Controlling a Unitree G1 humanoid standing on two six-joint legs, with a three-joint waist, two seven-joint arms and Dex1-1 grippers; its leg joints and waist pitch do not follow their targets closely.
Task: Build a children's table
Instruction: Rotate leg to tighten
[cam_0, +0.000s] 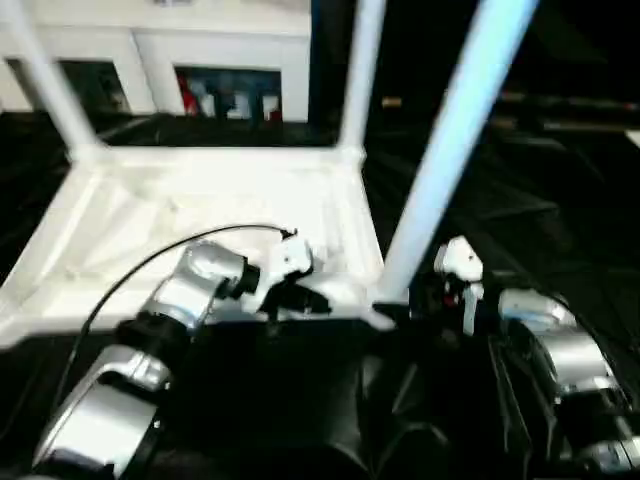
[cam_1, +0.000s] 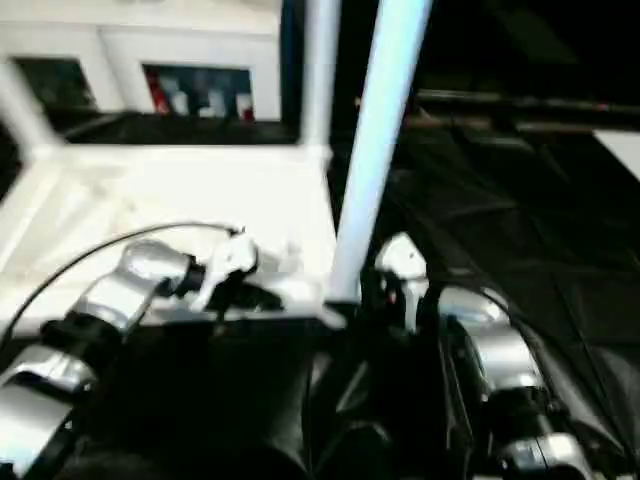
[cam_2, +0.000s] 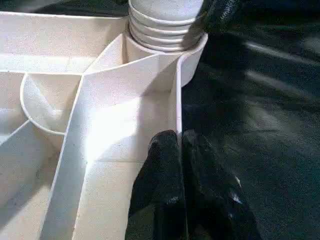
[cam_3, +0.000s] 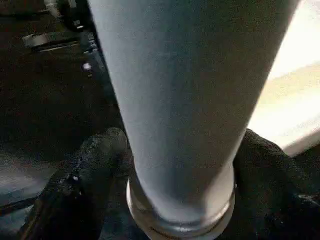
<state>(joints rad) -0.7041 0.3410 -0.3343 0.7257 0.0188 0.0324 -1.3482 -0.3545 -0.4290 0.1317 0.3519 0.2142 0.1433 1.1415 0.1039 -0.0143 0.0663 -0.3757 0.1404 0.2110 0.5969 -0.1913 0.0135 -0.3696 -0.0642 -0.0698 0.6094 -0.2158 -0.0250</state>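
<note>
We see the white tabletop (cam_0: 200, 215) lying upside down at centre-left of the head view, ribbed underside up, on a dark surface (cam_0: 560, 200). Three legs stand in corner sockets: one upper left (cam_0: 45, 85), one top centre (cam_0: 360, 70), and the near one (cam_0: 455, 130), a pale tapered tube running from lower centre up to the top right. In the left wrist view its ridged base sits in the round socket (cam_2: 192, 55) at the rim's corner. Our left arm comes in from lower left, forearm angled up-right; left pincer (cam_0: 300, 297) has fingers (cam_2: 170, 165) pressed together at the tabletop's near rim, w/ the thin wall edge right at the seam btwn them. Our right arm enters lower right; right pincer (cam_3: 182, 165) has fingers either side of the near leg's base, close to it; can't tell if they clamp or stand just apart. No legible labels or writing.
</note>
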